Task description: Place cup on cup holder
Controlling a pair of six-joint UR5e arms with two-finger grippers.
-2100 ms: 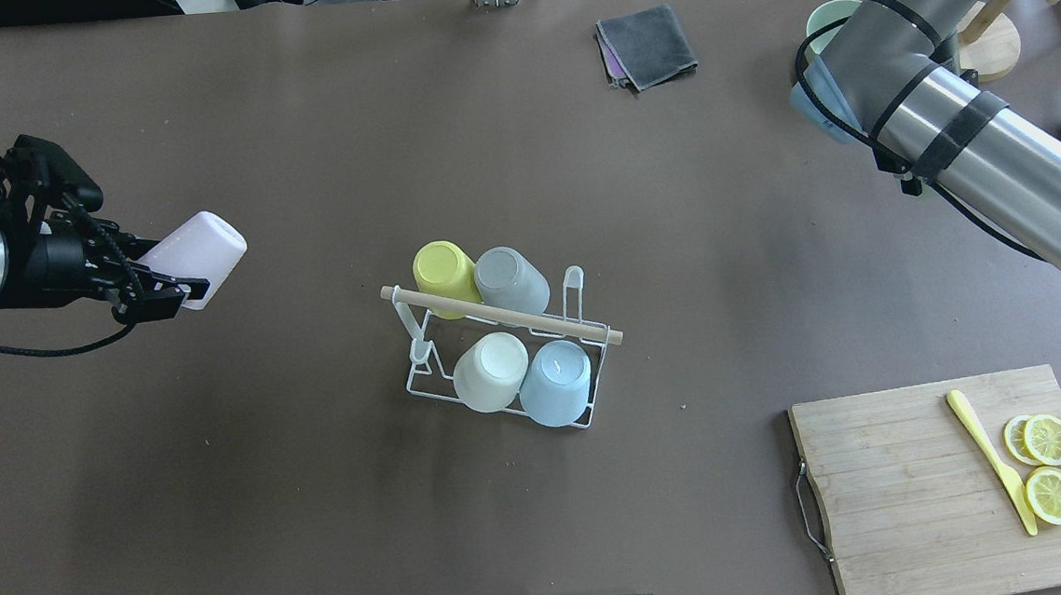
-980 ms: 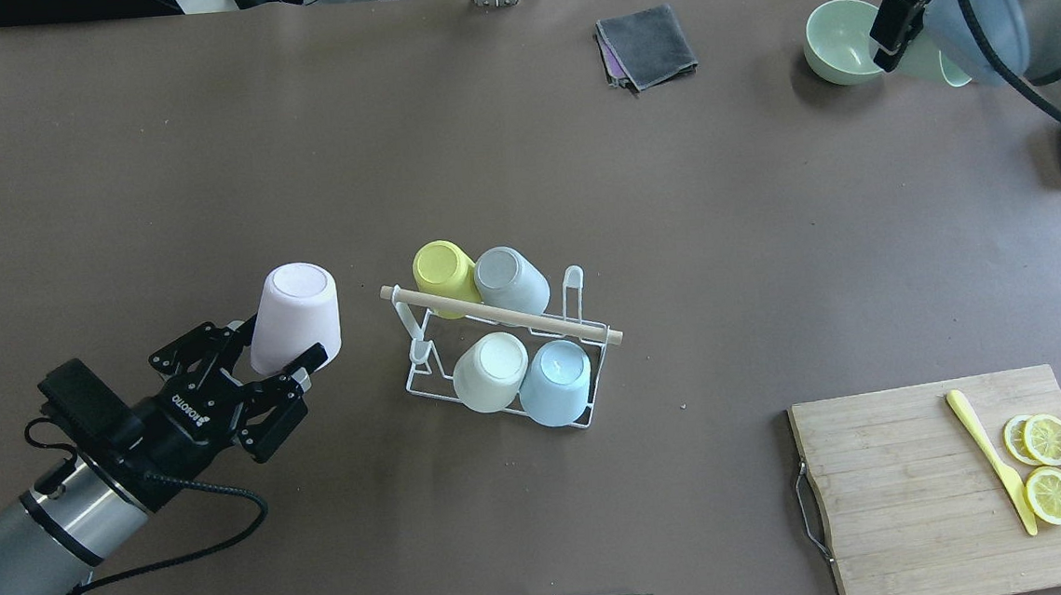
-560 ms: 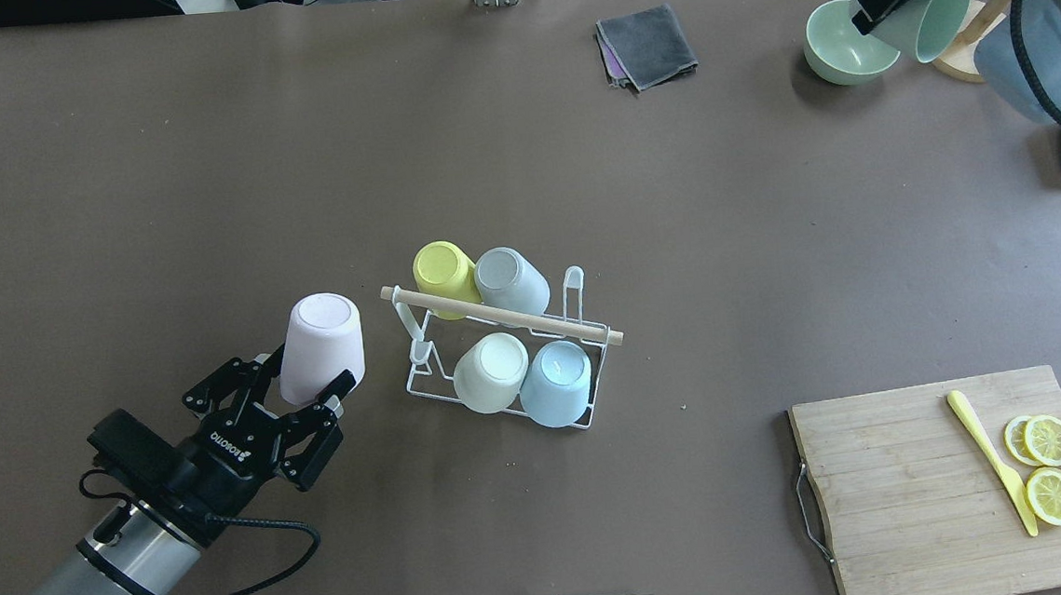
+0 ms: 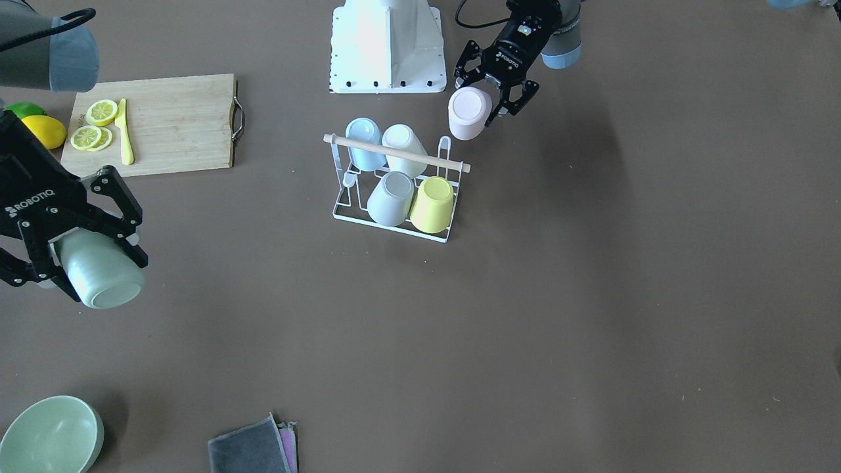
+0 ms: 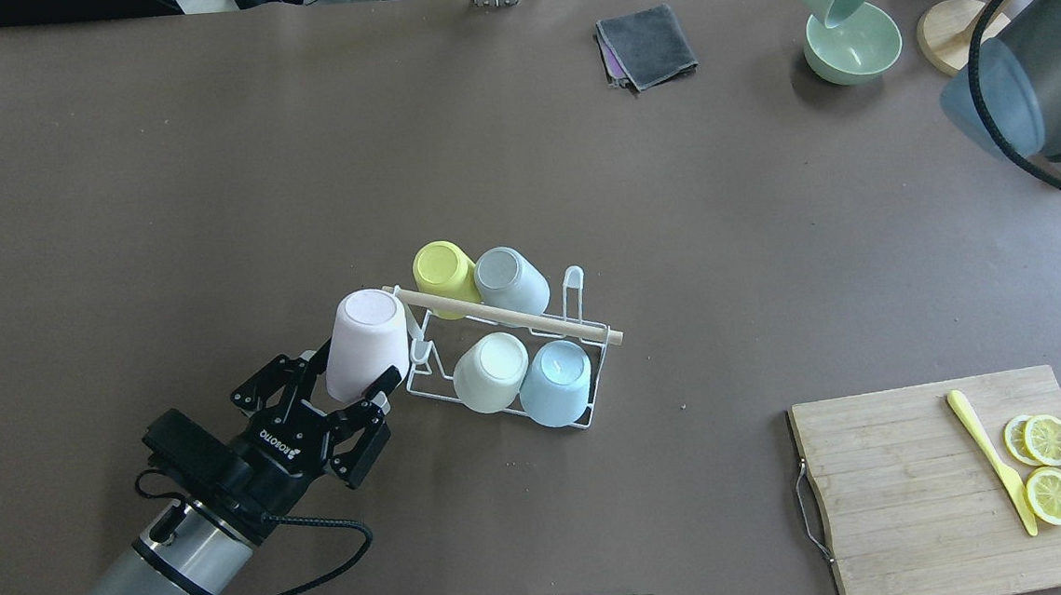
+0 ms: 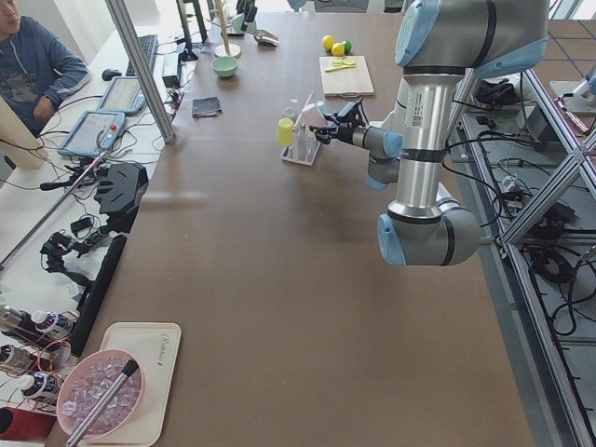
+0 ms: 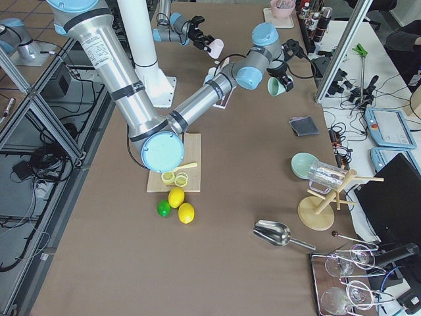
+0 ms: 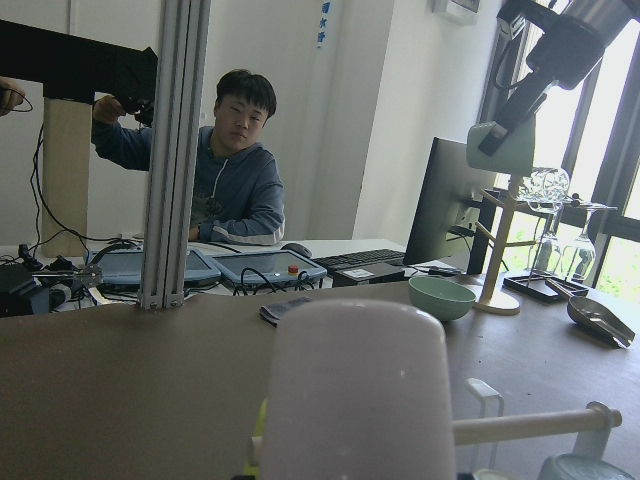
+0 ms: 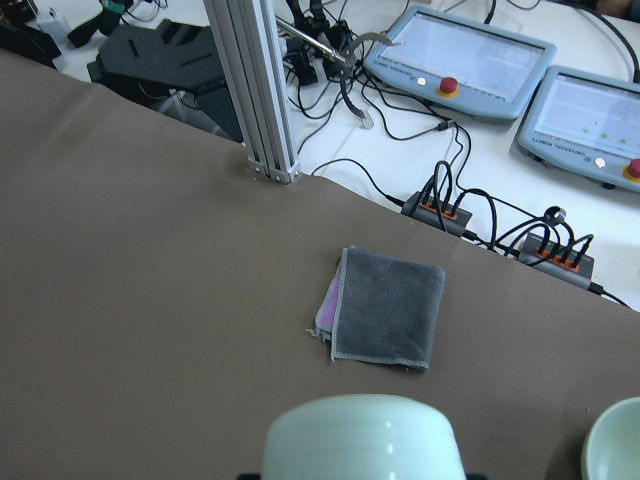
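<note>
Jaws of the left gripper (image 5: 354,366) clamp a pink cup (image 5: 367,332), bottom up, at the holder (image 5: 573,287) end nearest that arm, by the rod (image 5: 504,315) tip; whether they touch is unclear. The holder stands mid-table with four cups (image 5: 491,372) inverted on it. Farther off, the right gripper (image 4: 85,259) grips a tilted green cup (image 4: 105,279) in the air, near a bowl (image 5: 852,49).

Overhead view looks forward-down; front view faces opposite way, steeply down; both share cup holder (image 5: 504,314) centrally.
</note>
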